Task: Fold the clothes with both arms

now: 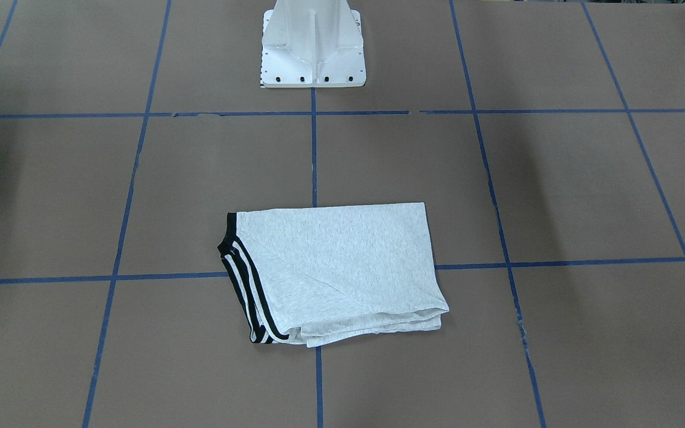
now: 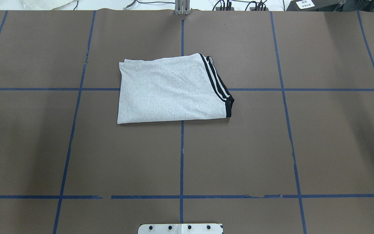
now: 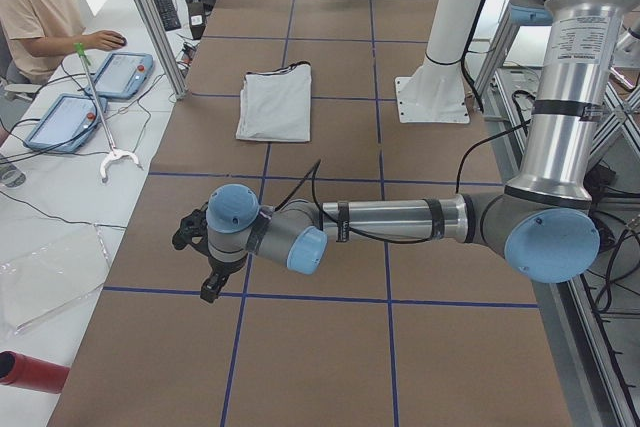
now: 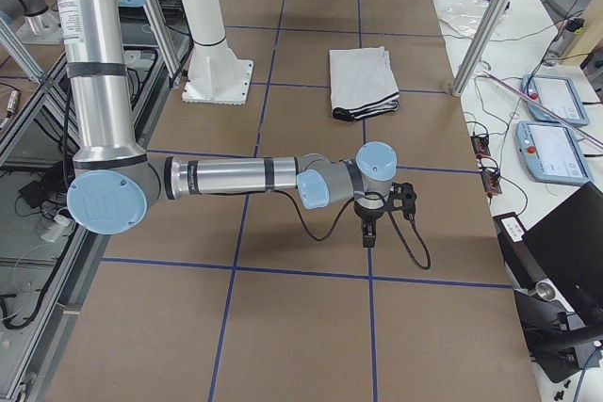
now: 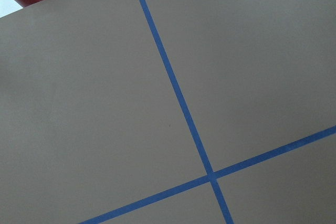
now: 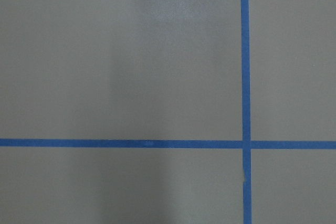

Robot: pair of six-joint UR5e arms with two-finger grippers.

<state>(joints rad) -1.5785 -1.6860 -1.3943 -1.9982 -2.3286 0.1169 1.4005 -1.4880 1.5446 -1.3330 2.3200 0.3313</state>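
Brown matte paper covers the desk [image 2: 239, 146], ruled into squares by blue tape [image 2: 181, 156]. Nearest the robot sits the white pedestal base [image 2: 180, 228], hard and glossy, bolted flat.

Left arm [image 3: 390, 219] reaches low over the desk's left end and right arm [image 4: 226, 176] over the right end; both are smooth silver tubes with light blue caps. They are well apart from the cloth, parked out of the way, I judge, so nothing shadows or snags it. Both arms' jaws point down at bare paper and hold nothing. They show only in the side views, so I cannot tell whether they stand wide or narrow. The wrist views give paper and tape crossings, plus a red cylinder in a corner of the left one.

Farther out, near the desk's middle, lies the T-shirt [image 2: 167, 92]. It is soft heather-grey knit folded into a compact rectangle, lying flat, with one diagonal crease across the top. Black-and-white striped trim [image 2: 214, 81] and a black collar edge [image 2: 228, 107] run down its right side. The far edge shows loose, uneven layers — the near edge is a clean fold. No print shows. Folding looks essentially done.

Beyond the far edge lie cables [image 2: 239, 5].
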